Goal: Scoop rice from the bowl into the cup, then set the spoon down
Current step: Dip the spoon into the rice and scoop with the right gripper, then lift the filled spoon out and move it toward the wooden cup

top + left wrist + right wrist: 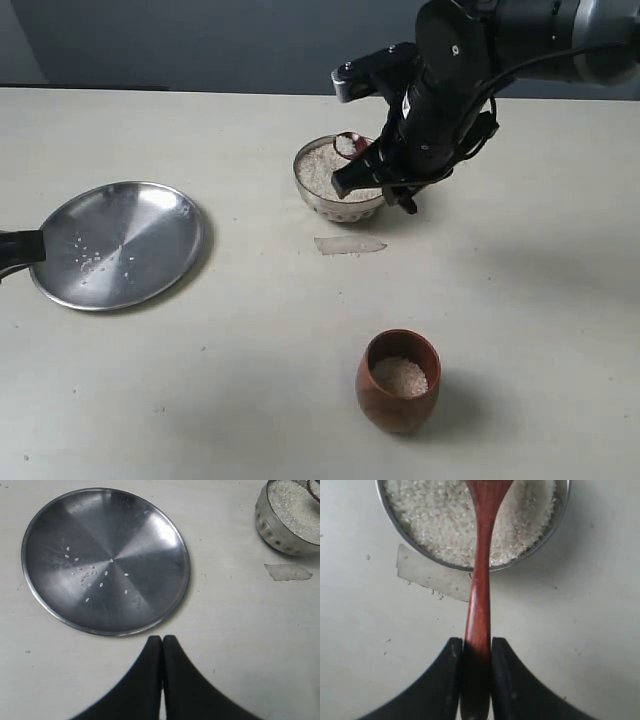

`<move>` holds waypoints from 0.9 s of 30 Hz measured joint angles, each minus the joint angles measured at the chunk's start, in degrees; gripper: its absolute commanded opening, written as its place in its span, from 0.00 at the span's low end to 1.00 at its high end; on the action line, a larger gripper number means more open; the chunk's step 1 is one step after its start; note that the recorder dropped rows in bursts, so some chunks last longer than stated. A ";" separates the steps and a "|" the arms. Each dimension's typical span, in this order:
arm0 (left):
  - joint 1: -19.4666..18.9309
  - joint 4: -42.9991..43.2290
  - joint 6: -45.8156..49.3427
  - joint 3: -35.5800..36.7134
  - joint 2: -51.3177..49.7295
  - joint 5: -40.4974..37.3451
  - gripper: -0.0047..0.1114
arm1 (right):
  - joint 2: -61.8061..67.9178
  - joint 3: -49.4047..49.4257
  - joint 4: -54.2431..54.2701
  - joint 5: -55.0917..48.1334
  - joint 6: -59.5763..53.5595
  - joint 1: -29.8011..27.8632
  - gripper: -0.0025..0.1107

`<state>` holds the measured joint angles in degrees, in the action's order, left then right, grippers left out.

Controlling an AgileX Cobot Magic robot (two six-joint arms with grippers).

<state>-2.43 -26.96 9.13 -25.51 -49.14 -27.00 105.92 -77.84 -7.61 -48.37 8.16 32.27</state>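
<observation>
The steel bowl sits right of centre, filled with white rice. My right gripper hangs over the bowl's right rim, shut on the handle of the reddish-brown wooden spoon. In the right wrist view the spoon runs from the gripper across the bowl's rim and over the rice; its scoop end is cut off by the frame. The wooden cup stands upright near the front, with rice inside. My left gripper is shut on nothing, just off the plate's edge.
A wide steel plate with a few stray grains lies at the left. It also shows in the left wrist view as the plate. A scrap of clear tape lies on the table just in front of the bowl.
</observation>
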 measured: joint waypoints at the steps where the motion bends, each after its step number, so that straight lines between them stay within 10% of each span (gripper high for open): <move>1: 0.00 0.00 0.00 0.00 0.00 0.00 0.04 | 0.00 0.00 0.39 0.11 -0.11 0.00 0.02; 27: 0.00 0.00 0.00 0.00 0.00 0.00 0.04 | -21.50 21.38 1.45 9.12 -0.40 0.00 0.02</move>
<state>-2.43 -26.96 9.13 -25.51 -49.14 -27.00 84.43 -56.46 -6.16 -39.25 7.76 32.27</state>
